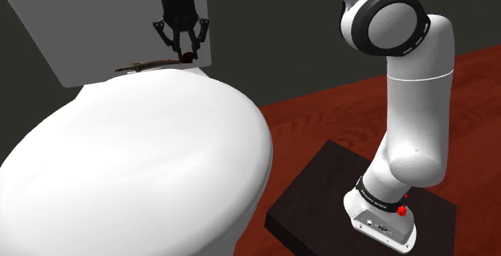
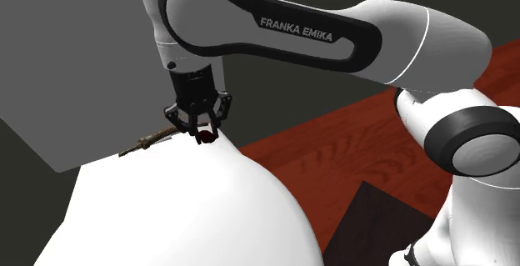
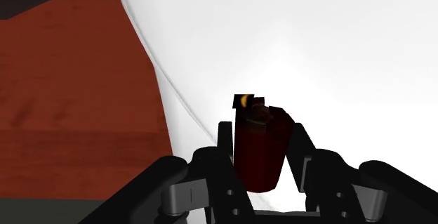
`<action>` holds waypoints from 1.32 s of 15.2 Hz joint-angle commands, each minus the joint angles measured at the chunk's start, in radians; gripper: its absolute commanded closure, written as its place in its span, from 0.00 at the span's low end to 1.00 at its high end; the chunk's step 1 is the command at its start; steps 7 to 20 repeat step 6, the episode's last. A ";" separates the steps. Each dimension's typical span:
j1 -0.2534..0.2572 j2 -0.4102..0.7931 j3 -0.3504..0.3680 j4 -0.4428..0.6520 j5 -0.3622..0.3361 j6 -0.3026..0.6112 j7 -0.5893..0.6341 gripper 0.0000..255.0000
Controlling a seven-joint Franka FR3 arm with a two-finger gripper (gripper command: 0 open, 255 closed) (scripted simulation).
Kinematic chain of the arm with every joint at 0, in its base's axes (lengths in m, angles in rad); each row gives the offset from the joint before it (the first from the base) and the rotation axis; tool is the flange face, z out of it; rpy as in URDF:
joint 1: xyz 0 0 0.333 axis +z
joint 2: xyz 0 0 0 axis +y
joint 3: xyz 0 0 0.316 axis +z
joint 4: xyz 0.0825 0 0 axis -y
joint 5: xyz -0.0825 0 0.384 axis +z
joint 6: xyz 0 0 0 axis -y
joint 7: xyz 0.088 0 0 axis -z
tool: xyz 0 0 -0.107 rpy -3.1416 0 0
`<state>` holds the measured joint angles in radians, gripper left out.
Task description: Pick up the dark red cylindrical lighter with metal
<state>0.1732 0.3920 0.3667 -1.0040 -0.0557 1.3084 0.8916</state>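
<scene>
Now your black two-finger gripper (image 3: pixel 262 137) clasps the dark red cylindrical lighter with metal top (image 3: pixel 261 158), so next you probably must lift it straight up.

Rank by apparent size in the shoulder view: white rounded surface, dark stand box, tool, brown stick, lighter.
1. white rounded surface
2. dark stand box
3. tool
4. brown stick, long but very thin
5. lighter, smallest; the tool's fingers clasp it and cover part of it, so its full extent is unsure

the shoulder view looks down from beside the stand (image 1: pixel 321 194). the second exterior view sits nearer, sharing the white surface (image 1: pixel 136 166). the wrist view looks along the gripper (image 3: pixel 261 140), closest.
</scene>
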 commanded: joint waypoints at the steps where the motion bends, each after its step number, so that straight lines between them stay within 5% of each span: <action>1: 0.014 0.029 0.000 0.075 -0.010 -0.048 0.005 1.00; 5: 0.045 0.093 -0.002 0.226 -0.033 -0.135 0.012 1.00; 20: 0.045 0.092 -0.002 0.225 -0.032 -0.134 0.012 1.00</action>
